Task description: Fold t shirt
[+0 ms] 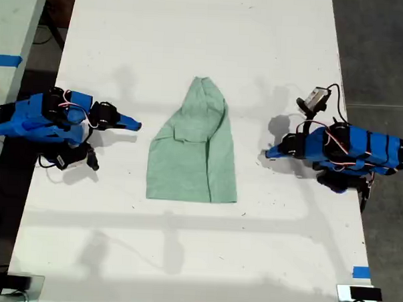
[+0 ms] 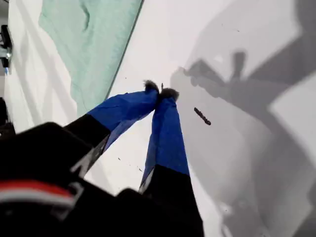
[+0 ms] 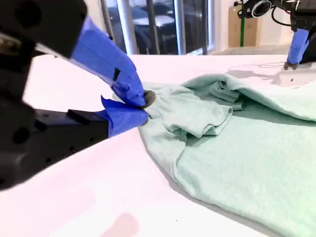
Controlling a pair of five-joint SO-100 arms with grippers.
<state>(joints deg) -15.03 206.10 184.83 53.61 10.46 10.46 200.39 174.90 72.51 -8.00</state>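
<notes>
The pale mint-green t shirt (image 1: 195, 151) lies flat in the middle of the white table (image 1: 183, 257), narrow end away from the camera, with a sleeve flap folded over on the exterior view's left. My second gripper (image 1: 137, 126) is the one at the exterior view's left. It is shut, with its tips (image 3: 144, 106) just short of the shirt's (image 3: 237, 143) rumpled edge. My first gripper (image 1: 268, 152), at the exterior view's right, is shut (image 2: 160, 91) and empty. It rests low over bare table, a gap away from the shirt's (image 2: 94, 39) straight edge.
Blue tape (image 1: 361, 271) marks the table near the exterior view's lower right corner. A small grey module on a cable (image 1: 315, 97) sits above the first arm. A dark speck (image 2: 202, 116) lies on the table by the first gripper. Dark floor borders both sides of the table.
</notes>
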